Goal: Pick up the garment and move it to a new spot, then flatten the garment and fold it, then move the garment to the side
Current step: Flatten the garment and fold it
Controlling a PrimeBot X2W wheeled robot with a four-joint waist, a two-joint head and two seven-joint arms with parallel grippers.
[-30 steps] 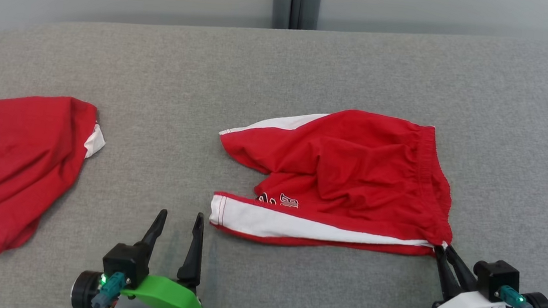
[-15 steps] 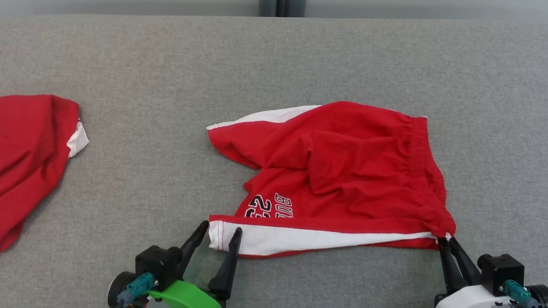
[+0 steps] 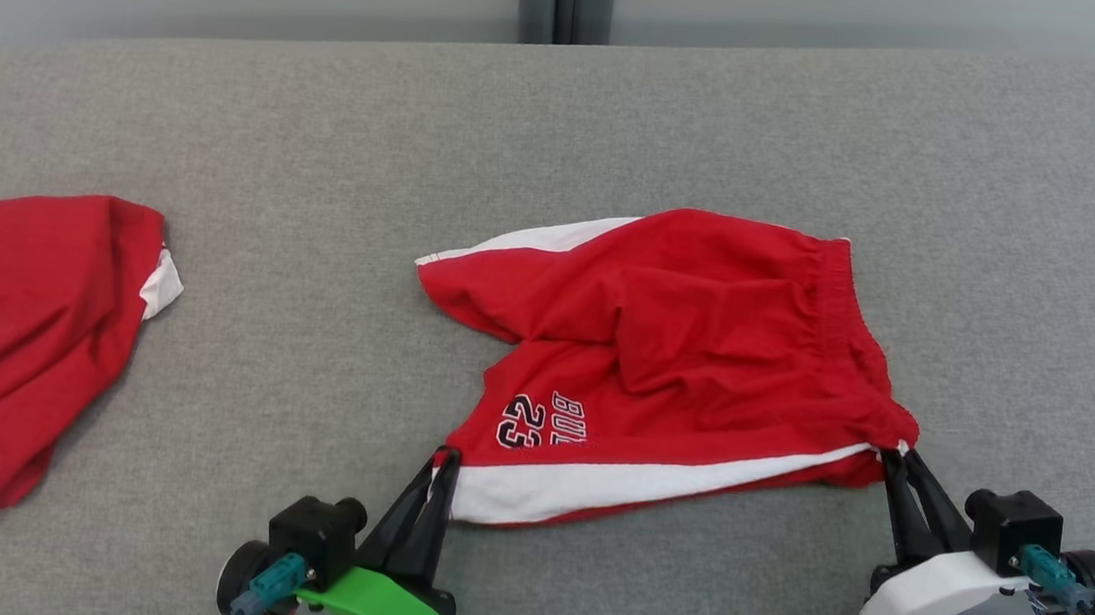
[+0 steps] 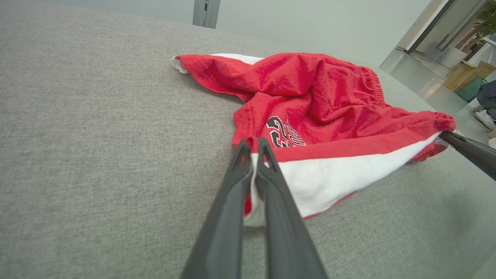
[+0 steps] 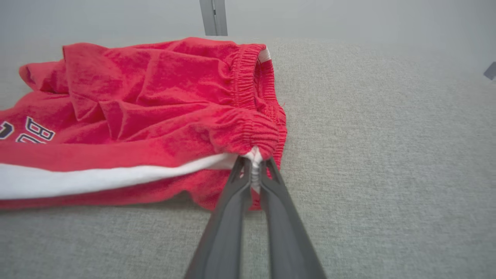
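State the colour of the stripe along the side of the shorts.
White stripe on red shorts; clearest in the left wrist view.

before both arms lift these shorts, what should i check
1. Left hand shut on the leg hem corner of the shorts: ok.
2. Right hand shut on the waistband corner: ok.
3. Both grips on the same near edge, along the white stripe: ok.
4. Shorts lying flat: not ok, the middle is rumpled and the far leg is bunched.
5. Other red garment apart from the shorts: ok, it lies off to the left on the grey surface.
6. How many cloth layers each hand pinches: cannot tell.
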